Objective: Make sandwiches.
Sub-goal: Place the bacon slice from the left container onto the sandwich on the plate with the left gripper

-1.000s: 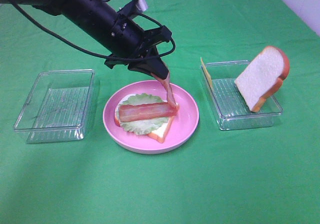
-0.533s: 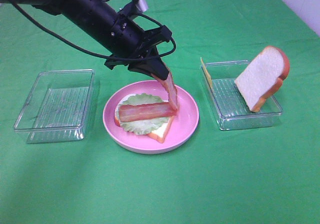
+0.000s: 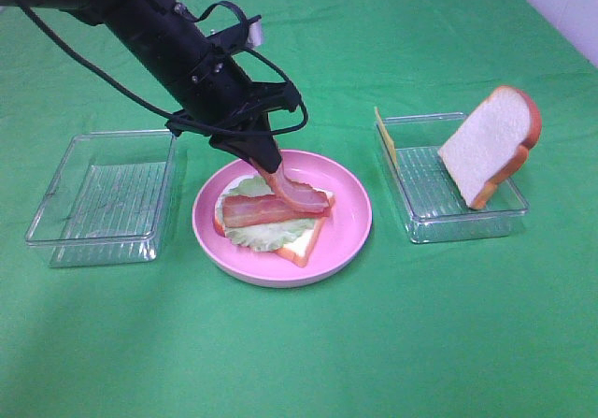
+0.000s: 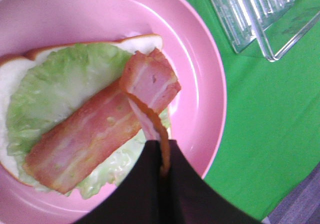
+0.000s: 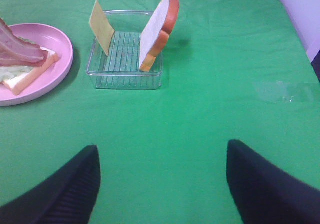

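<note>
Left hand (image 3: 266, 164) over pink plate (image 3: 350, 236), held bacon strip (image 3: 294, 194) pinched.
One clear tray (image 3: 56, 222) sits left of the plate. A second tray (image 3: 420, 222) to its right carries a leaning bread slice (image 3: 491, 147) and a cheese slice (image 3: 385, 137) on edge. Part-built sandwich (image 3: 301, 246) on plate: bread, lettuce, flat bacon strip (image 3: 252, 210). Left arm slants down from the far side, hand clenched on held strip's upper end; lower end rests on the flat strip. Right hand (image 5: 162, 149) spread wide above green bench (image 3: 420, 343), well apart.

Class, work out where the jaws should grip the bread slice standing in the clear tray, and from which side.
Grip the bread slice by its raised top crust, coming from above, jaws across its flat faces. It stands on edge, leaning over the tray rim, so its top is clear.
</note>
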